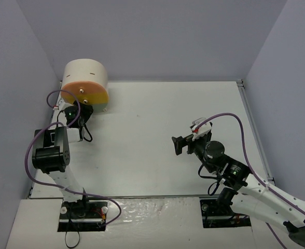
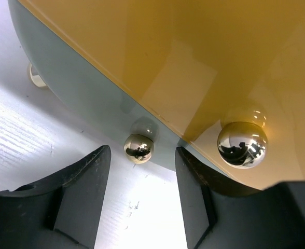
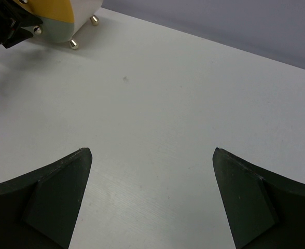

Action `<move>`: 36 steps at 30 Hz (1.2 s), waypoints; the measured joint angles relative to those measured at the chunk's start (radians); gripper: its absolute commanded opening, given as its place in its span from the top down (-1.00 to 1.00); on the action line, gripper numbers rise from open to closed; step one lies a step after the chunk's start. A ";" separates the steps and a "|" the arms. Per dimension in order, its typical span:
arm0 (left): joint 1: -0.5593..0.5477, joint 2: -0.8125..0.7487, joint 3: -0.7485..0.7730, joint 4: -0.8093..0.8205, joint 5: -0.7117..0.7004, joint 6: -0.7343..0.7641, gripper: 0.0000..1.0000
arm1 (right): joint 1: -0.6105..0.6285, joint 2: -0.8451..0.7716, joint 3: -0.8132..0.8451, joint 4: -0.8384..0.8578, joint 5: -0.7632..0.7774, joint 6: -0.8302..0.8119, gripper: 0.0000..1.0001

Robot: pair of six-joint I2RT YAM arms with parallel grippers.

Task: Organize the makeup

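No makeup shows in any view. My left gripper [image 1: 75, 115] is open at the front of the cream drum-shaped box [image 1: 85, 80]. In the left wrist view its tips [image 2: 141, 155] stand either side of a small gold knob [image 2: 138, 148] on the green drawer front [image 2: 80, 88], without touching it. The yellow drawer front [image 2: 194, 57] with a larger gold knob [image 2: 241, 144] lies above it. My right gripper [image 1: 179, 144] is open and empty over bare table at mid right; in its wrist view [image 3: 152, 153] nothing lies between the fingers.
The box stands on small gold feet [image 3: 74, 44] at the table's far left corner, seen also in the right wrist view [image 3: 77, 15]. Grey walls close the table at the left, back and right. The white tabletop [image 1: 157, 119] stretches between the arms.
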 measured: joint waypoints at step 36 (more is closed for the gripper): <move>-0.051 -1.163 0.346 -1.294 -0.104 0.609 -0.94 | 0.000 -0.140 0.288 -0.290 0.327 0.037 -1.00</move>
